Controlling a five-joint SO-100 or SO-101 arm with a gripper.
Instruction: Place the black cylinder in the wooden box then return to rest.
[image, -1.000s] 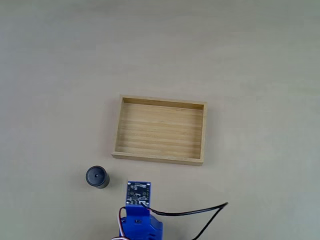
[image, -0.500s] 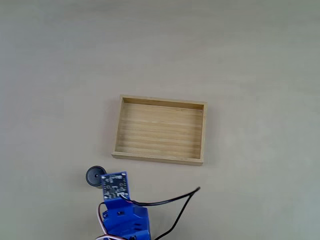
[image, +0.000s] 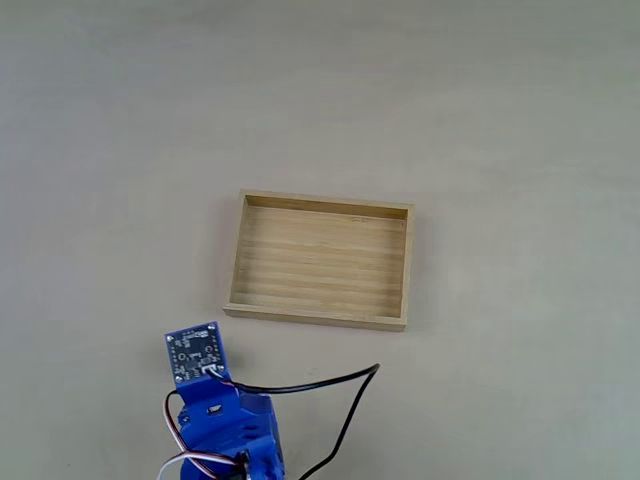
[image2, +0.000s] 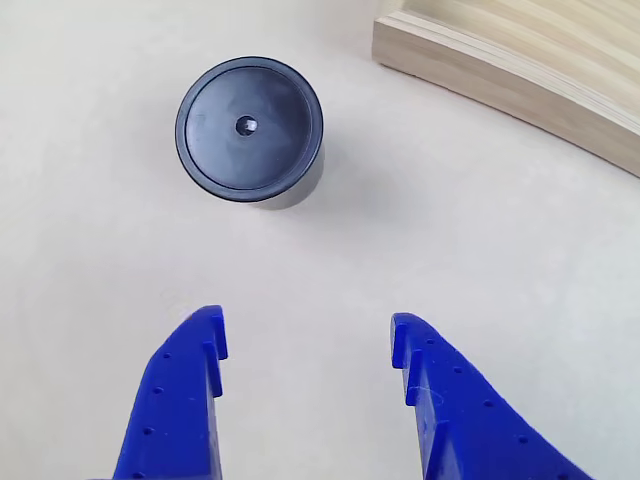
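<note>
Plain, matte, pale beige desk (image: 520, 120) across the whole fixed view, edge to edge, without seam, pattern or mark. Same smooth off-white surface in the other view (image2: 90, 230), faintly speckled up close. Soft, even, diffuse lighting; short, weak shadows only, slightly darker toward the upper corners in the fixed view. No wall, floor, window or other furniture within either picture; lamp position impossible to tell.
</note>
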